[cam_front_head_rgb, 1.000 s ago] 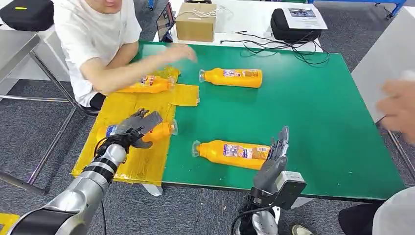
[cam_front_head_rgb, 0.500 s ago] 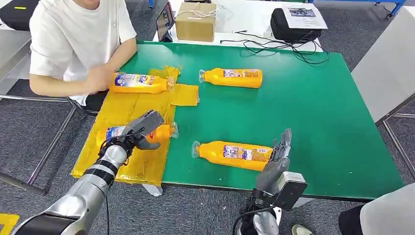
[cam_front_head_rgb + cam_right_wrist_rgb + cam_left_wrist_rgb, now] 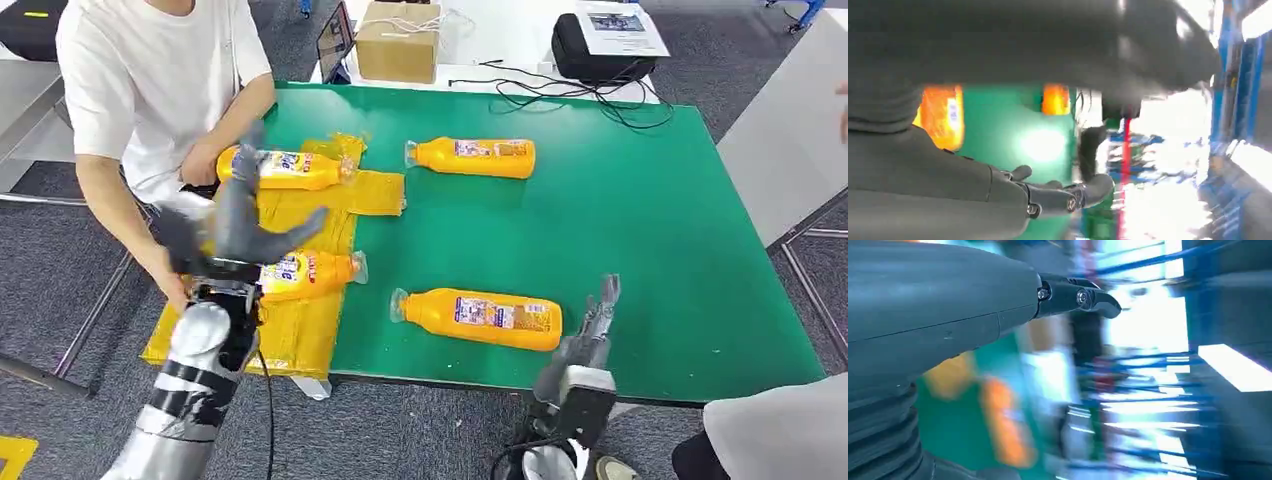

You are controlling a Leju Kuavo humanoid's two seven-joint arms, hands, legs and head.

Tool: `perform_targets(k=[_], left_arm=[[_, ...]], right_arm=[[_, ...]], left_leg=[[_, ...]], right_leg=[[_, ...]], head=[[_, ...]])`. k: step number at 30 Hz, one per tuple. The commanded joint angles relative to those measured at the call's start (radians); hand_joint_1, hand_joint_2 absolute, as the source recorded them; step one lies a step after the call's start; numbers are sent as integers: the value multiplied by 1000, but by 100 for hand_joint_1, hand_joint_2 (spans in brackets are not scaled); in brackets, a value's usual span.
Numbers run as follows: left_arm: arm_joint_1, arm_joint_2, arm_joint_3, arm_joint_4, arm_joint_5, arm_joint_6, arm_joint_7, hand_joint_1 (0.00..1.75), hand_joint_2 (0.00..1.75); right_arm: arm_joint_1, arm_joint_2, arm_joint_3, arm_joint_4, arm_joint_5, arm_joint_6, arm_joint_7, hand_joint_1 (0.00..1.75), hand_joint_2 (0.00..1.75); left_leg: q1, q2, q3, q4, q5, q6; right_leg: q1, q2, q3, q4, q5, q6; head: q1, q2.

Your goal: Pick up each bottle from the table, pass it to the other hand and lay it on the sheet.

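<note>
Here, bottle [image 3: 308,271] on sheet [image 3: 300,325], left robot hand [image 3: 240,225] spread.

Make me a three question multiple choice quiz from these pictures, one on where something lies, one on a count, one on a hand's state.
1. Where does the bottle beside the left hand lie?
A. yellow sheet
B. cardboard box
C. floor

2. How many orange bottles are in the head view?
A. two
B. four
C. six

3. What state is the right hand in?
A. gripping a bottle
B. open, holding nothing
C. holding a cable

Answers: 1 A, it rests on the yellow sheet. 2 B, two on the sheet, two on the green table. 3 B, its fingers are apart beside the nearest bottle.
</note>
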Motion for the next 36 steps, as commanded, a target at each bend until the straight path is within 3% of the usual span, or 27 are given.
perform_targets(k=[1, 6, 8, 10, 19, 20, 24, 31, 36], left_arm=[[285, 15, -74, -364, 113, -38, -112, 0, 175], [382, -6, -94, -312, 171, -83, -123, 0, 175], [402, -30, -76, -279, 180, -90, -117, 0, 175], [393, -50, -71, -228, 187, -104, -96, 0, 175], [377, -60, -70, -207, 184, -104, -97, 0, 175], [380, -57, -72, -209, 156, -90, -79, 0, 175], [368, -107, -69, -118, 99, -43, -72, 0, 175], [325, -118, -111, -51, 74, -11, -45, 0, 175], [285, -119, -128, -22, 84, 2, -35, 0, 175]], right_arm=[[-80, -135, -82, 256, 111, -27, 12, 0, 175], [-93, -146, -118, 286, 143, 62, 67, 0, 175], [-125, -191, -79, 375, 320, 24, 152, 0, 175], [-172, -222, -55, 476, 459, -63, 159, 0, 175], [-187, -221, -57, 504, 456, -68, 149, 0, 175], [-192, -234, -38, 513, 509, -75, 184, 0, 175], [-346, -299, 71, 731, 836, -119, 384, 0, 175], [-603, -338, 109, 961, 894, 32, 444, 0, 175], [-671, -299, 142, 1044, 912, 90, 459, 0, 175]], left_leg=[[0, 3, 8, -3, -2, -1], [1, 2, 7, -2, -3, -1], [0, 1, 4, -2, -1, 0], [1, 0, 5, -2, -1, -1], [1, -1, 5, -1, -2, -1], [0, -1, 4, -1, -1, -1], [1, 1, 6, -1, -2, -1], [-2, 2, 3, 0, 0, 0], [-1, 1, 5, 1, 0, 0]], right_leg=[[0, 6, 6, -4, 0, -1], [0, 4, 6, -3, -2, -1], [0, 3, 3, -3, -1, 0], [1, 2, 5, -4, -1, -1], [1, 1, 5, -2, -1, -1], [0, 1, 3, -2, -1, -1], [0, 3, 5, -3, 0, -1], [-2, 4, 2, -1, 1, 0], [-1, 3, 4, -1, 1, 0]], head=[[0, 0], [0, 0], [0, 0], [0, 0], [0, 0], [0, 0], [0, 0], [0, 0], [0, 0]])
